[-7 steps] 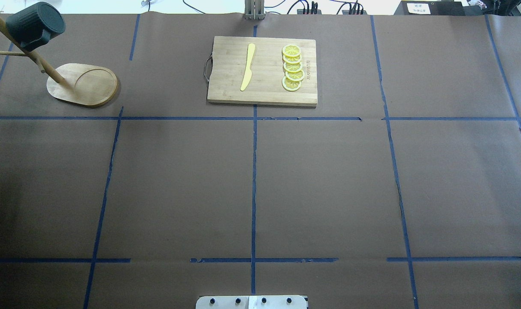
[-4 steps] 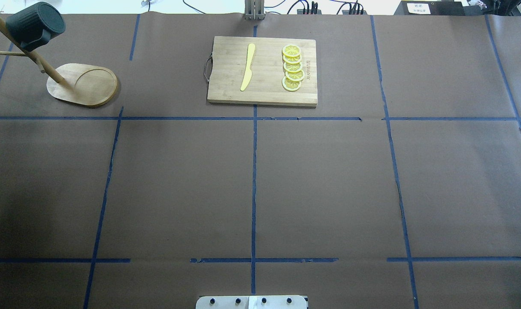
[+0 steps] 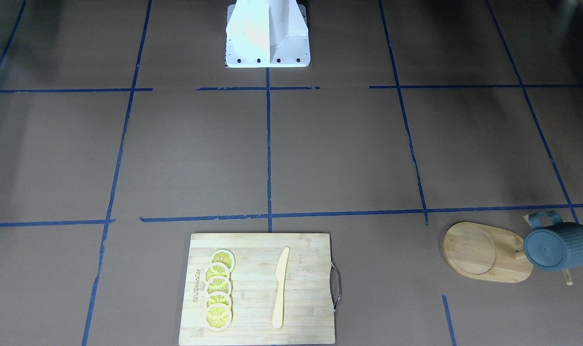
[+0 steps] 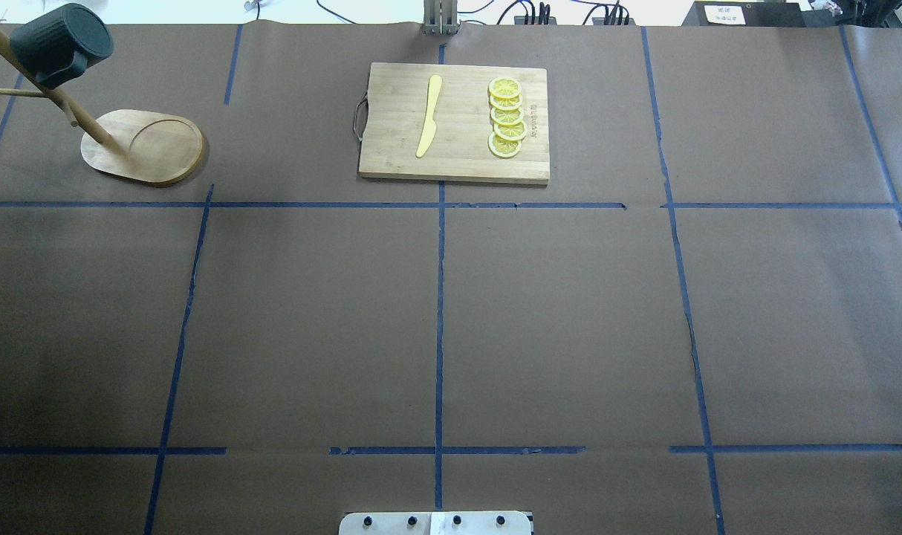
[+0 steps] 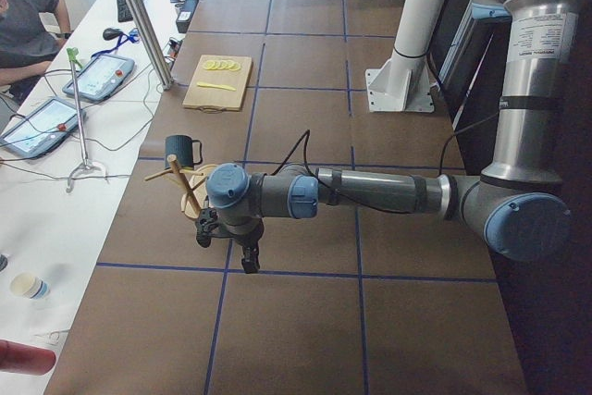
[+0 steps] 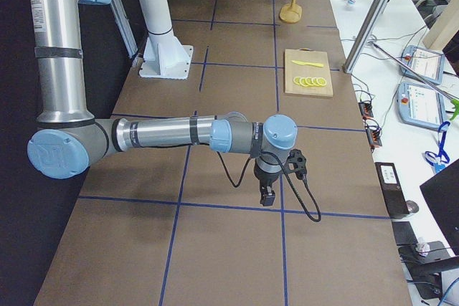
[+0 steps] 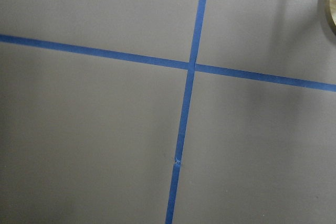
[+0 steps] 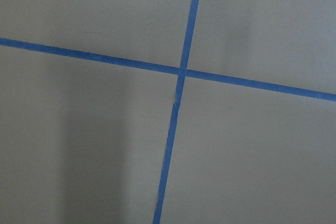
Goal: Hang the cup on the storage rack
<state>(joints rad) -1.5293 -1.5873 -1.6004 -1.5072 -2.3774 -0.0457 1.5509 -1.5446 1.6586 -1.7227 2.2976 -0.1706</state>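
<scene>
Teal-grey and ribbed, the cup is seen hung high on the storage rack, at the far left corner of the bench and clear of its surface. It is tilted, with its flat bottom turned away from the robot's side. Its squarish handle is tucked in against the post and the thin pegs, but which peg carries it cannot be made out. The rack's oval bamboo base is laid flat, with the post set at its left end and the round recess to the right of it.

Well apart to the right, at the far middle of the bench, a bamboo cutting board is placed with its metal handle on the left edge. A yellow knife is laid on its left half, and a row of overlapping lemon slices on its right half. The bench is covered in brown paper marked off by blue tape lines.

The left tool is pointed down over the bench near the rack, apart from it and from the cup. The right tool is pointed down over the right part of the bench, well apart from the cup. How wide either tool is set cannot be told, since both are shown only in the side views.
</scene>
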